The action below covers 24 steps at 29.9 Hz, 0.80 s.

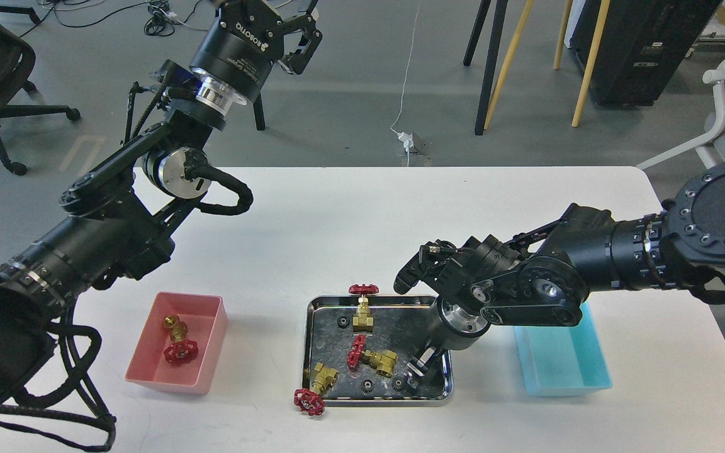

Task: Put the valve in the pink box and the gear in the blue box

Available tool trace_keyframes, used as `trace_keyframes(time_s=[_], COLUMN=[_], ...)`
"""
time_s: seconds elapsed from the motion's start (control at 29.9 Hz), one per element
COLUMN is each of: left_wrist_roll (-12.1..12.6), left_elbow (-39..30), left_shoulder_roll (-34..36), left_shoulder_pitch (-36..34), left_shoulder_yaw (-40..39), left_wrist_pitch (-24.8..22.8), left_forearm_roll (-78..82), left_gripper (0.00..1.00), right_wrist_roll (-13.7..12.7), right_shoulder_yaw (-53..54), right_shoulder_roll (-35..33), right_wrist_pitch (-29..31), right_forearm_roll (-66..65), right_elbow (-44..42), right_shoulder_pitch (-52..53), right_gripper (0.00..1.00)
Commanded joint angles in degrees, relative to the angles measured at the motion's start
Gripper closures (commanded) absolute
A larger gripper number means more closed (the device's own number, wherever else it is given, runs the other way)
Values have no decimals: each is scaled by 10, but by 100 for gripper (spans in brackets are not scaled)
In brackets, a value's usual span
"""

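The pink box (148, 368) stands at the front left with one valve (180, 345) in it. The steel tray (312, 308) holds three more valves: one at the far rim (363, 311), one in the middle (375, 358), one over the front-left rim (317, 385). Small black gears lie in the tray at the far left (342, 322), at the front (367, 385) and by my right fingers (398, 382). My right gripper (420, 369) points down into the tray's front right corner, fingers apart. The blue box (564, 365) right of the tray looks empty. My left gripper (296, 28) is raised, open and empty.
My right forearm crosses above the blue box's far left corner. Beyond the white table's far edge (400, 167) are chair and easel legs, a cable and a plug on the floor. An office chair stands at the far left.
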Motion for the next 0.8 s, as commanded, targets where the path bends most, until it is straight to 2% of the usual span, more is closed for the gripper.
trace_keyframes(time_s=[0.0, 0.77], left_wrist_roll=[0, 0], left_elbow=[0, 0], left_shoulder_roll=[0, 2], left_shoulder_pitch=[1, 9], left_shoulder_yaw=[0, -1], left_wrist_pitch=[0, -3], left_forearm_roll=[0, 0], left_gripper=[11, 11], right_wrist_roll=[0, 5], right_shoulder_yaw=[0, 1], right_shoulder_roll=[0, 0], right_wrist_pitch=[0, 0], right_forearm_roll=[0, 12], right_elbow=[0, 8], right_shoulder_pitch=[2, 0], right_gripper=[54, 53])
